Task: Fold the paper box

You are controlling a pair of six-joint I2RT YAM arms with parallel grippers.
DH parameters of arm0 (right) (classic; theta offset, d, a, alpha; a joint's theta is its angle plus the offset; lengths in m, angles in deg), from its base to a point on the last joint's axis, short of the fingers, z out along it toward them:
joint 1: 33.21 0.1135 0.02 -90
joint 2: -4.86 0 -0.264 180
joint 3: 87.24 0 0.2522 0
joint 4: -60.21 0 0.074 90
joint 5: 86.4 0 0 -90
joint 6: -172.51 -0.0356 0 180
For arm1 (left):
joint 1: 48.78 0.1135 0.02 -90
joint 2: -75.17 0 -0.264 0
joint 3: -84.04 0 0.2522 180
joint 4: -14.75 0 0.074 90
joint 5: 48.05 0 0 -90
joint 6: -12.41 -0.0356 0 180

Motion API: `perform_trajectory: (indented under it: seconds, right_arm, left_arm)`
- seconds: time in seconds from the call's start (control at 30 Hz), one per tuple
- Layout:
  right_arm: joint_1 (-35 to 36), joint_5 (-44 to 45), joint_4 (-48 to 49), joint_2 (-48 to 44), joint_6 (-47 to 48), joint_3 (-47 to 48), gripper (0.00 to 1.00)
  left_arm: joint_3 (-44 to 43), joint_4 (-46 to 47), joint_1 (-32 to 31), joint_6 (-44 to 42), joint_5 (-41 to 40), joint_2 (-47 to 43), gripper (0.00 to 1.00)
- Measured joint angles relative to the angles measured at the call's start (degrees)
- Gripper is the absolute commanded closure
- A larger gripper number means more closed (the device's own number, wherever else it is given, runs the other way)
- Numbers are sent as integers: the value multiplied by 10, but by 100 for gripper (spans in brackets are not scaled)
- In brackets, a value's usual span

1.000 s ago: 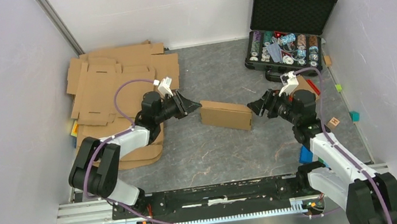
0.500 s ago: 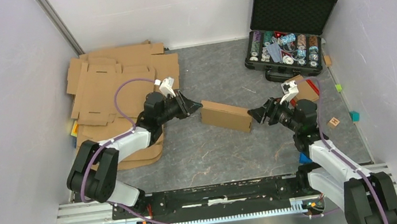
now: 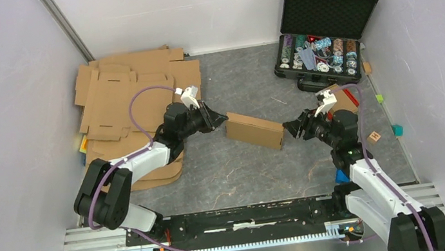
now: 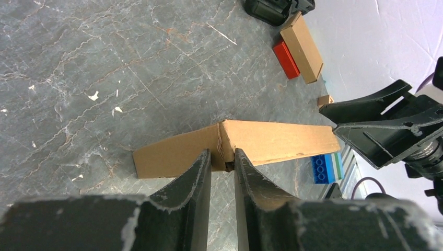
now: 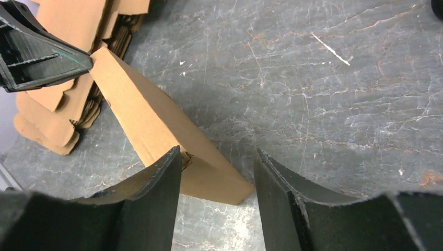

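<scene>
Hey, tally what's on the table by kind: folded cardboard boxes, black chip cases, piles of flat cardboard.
Folded cardboard boxes: 2, the paper box and a smaller box
Black chip case: 1
Pile of flat cardboard: 1
Total: 4

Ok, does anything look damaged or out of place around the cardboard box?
The box has a creased, slightly gapped corner seam, right where the left gripper pinches it between its jaws. The flat blanks at far left lie in a loose, uneven pile. Nothing looks spilled.
</scene>
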Motion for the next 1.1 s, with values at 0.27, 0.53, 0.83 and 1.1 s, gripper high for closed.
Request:
perform_trajectory:
  seconds: [0.27,0.53,0.83,1.1]
  right_arm:
    - [-2,-3,35,-5,-5,-30,40]
    - [-1,7,-66,-30,44,55,97]
    - [-1,-77,-34,-58,40,39,100]
    - [-1,-114,-28,-7,40,36,100]
  left_arm:
    - [-3,-5,-2,-8,-5,0,73]
    - [-7,-11,-5,-11,-10,0,73]
    - [-11,-21,-8,-18,-15,-3,73]
    - [-14,-26,-9,-23,-16,-3,73]
